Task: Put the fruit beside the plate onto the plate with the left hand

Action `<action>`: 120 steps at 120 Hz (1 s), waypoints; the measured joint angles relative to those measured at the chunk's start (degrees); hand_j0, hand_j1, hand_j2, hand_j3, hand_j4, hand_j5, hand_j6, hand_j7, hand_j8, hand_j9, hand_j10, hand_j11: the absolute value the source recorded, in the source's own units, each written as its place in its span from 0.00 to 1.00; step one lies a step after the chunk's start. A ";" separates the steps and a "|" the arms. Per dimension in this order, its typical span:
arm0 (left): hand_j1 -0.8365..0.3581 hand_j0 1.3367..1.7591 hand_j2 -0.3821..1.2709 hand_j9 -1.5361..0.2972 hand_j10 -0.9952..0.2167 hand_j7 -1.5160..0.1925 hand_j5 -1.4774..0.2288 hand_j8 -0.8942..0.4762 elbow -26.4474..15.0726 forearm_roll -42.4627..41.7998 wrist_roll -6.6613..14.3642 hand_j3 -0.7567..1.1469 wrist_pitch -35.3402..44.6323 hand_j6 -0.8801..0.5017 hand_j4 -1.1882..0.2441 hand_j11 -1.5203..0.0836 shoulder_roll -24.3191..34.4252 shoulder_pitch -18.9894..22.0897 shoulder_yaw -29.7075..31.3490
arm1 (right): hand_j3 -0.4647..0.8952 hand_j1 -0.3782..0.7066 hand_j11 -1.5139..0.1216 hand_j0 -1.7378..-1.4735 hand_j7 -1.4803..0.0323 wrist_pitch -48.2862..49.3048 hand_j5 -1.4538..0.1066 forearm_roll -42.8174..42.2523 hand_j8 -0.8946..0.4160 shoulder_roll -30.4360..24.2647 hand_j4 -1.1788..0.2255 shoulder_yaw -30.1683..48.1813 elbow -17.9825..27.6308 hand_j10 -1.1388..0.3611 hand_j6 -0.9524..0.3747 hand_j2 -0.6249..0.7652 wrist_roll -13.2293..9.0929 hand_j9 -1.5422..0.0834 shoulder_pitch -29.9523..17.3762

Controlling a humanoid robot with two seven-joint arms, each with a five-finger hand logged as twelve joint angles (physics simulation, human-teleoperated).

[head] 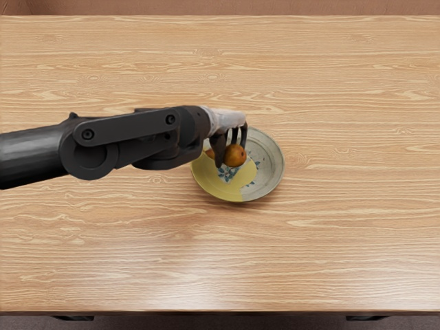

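From my station I note a wooden desk [330, 82] filling nearly the whole head view, grain running side to side. The left arm [103, 144], dark and heavy-jointed, enters from the left edge and reaches to about the middle of the desk. A round plate [271, 165], pale yellow-green with a small blue motif at its centre, lies flat just right of centre. The left robot hand [225, 130] hangs over the plate's left half, its dark fingers [220, 152] curled downward and closed around the fruit [236, 155]. The fruit is small, round and orange-brown, and sits inside the plate's outline near the centre. I cannot tell whether it touches the plate's surface.
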 joint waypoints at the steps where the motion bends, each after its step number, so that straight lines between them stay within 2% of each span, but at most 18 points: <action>1: 0.38 0.76 0.55 0.32 0.22 0.33 0.31 0.16 0.02 0.02 0.00 0.40 0.00 0.20 0.40 0.35 -0.04 0.02 0.01 | 0.34 0.03 0.93 0.30 0.98 0.00 0.93 0.00 0.68 0.00 0.84 0.00 0.00 0.76 0.72 0.45 0.00 0.95 0.00; 17: 0.37 0.76 0.57 0.32 0.22 0.33 0.31 0.16 0.96 0.18 0.01 0.40 0.07 0.20 0.41 0.36 -1.65 0.23 0.30 | 0.34 0.03 0.93 0.30 0.98 0.00 0.93 0.00 0.68 0.00 0.84 0.00 0.00 0.76 0.72 0.45 0.00 0.95 0.00; 23: 0.38 0.76 0.54 0.33 0.24 0.34 0.32 0.17 1.28 0.17 0.00 0.40 0.05 0.21 0.41 0.37 -1.60 0.23 0.32 | 0.34 0.03 0.93 0.30 0.98 0.00 0.93 0.00 0.68 0.00 0.84 0.00 0.00 0.76 0.72 0.45 0.00 0.95 0.00; 39: 0.63 0.76 0.40 0.55 0.48 0.57 0.55 0.37 1.59 0.01 0.00 0.40 0.24 0.38 0.58 0.61 -1.15 0.29 -0.24 | 0.34 0.03 0.93 0.30 0.98 0.00 0.93 0.00 0.68 0.00 0.84 0.00 0.00 0.76 0.72 0.45 0.00 0.95 0.00; 52: 0.77 0.76 0.33 0.66 0.62 0.70 0.68 0.48 1.39 -3.08 0.00 0.40 0.12 0.48 0.68 0.75 -0.14 0.32 -2.46 | 0.34 0.03 0.93 0.30 0.98 0.00 0.93 0.00 0.68 0.00 0.84 0.00 0.00 0.76 0.72 0.45 0.00 0.95 0.00; 57: 0.81 0.76 0.31 0.69 0.65 0.73 0.71 0.51 0.95 -5.49 0.01 0.40 -0.03 0.51 0.70 0.78 2.16 0.49 -3.75 | 0.34 0.03 0.93 0.30 0.98 0.00 0.93 0.00 0.68 0.00 0.84 0.00 0.00 0.76 0.72 0.45 0.00 0.95 0.00; 62: 0.84 0.76 0.30 0.72 0.68 0.76 0.73 0.53 -0.99 -8.97 0.01 0.40 -1.05 0.53 0.72 0.81 7.60 0.62 -5.50 | 0.34 0.03 0.93 0.30 0.98 0.00 0.93 0.00 0.68 0.00 0.84 0.00 0.00 0.76 0.72 0.45 0.00 0.95 0.00; 66: 0.86 0.76 0.29 0.73 0.70 0.77 0.75 0.55 -2.63 -11.94 0.01 0.40 -2.60 0.54 0.74 0.83 10.89 2.31 -7.50 | 0.34 0.03 0.93 0.30 0.98 0.00 0.93 0.00 0.68 0.00 0.84 0.00 0.00 0.76 0.72 0.45 0.00 0.95 0.00; 73: 0.89 0.76 0.28 0.76 0.72 0.80 0.78 0.57 -4.52 -16.58 0.01 0.40 -7.84 0.56 0.76 0.85 13.39 8.78 -13.06 | 0.34 0.03 0.93 0.30 0.98 0.00 0.93 0.00 0.68 0.00 0.84 0.00 0.00 0.76 0.72 0.45 0.00 0.95 0.00; 84: 0.92 0.76 0.26 0.78 0.75 0.83 0.80 0.59 -6.00 -23.17 0.00 0.40 -17.46 0.58 0.78 0.88 18.42 15.78 -24.25 | 0.34 0.03 0.93 0.30 0.98 0.00 0.93 0.00 0.68 0.00 0.84 0.00 0.00 0.76 0.72 0.45 0.00 0.95 0.00; 98: 0.94 0.76 0.25 0.80 0.78 0.85 0.82 0.61 -6.71 -30.51 0.01 0.40 -22.76 0.60 0.79 0.90 23.92 16.75 -32.06 | 0.34 0.03 0.93 0.30 0.98 0.00 0.93 0.00 0.68 0.00 0.84 0.00 0.00 0.76 0.72 0.45 0.00 0.95 -0.01; 109: 0.95 0.76 0.24 0.81 0.79 0.86 0.83 0.62 -6.86 -35.19 0.01 0.40 -24.26 0.61 0.80 0.91 28.04 17.35 -34.28 | 0.34 0.03 0.93 0.30 0.98 0.00 0.93 0.00 0.68 0.00 0.84 -0.01 0.00 0.76 0.72 0.45 0.00 0.95 0.00; 120: 0.96 0.76 0.24 0.81 0.79 0.86 0.84 0.63 -6.76 -38.06 0.01 0.40 -24.89 0.61 0.81 0.92 29.26 17.54 -35.21 | 0.34 0.03 0.93 0.30 0.98 0.00 0.93 0.00 0.68 0.00 0.84 0.00 0.00 0.76 0.72 0.45 0.00 0.95 0.00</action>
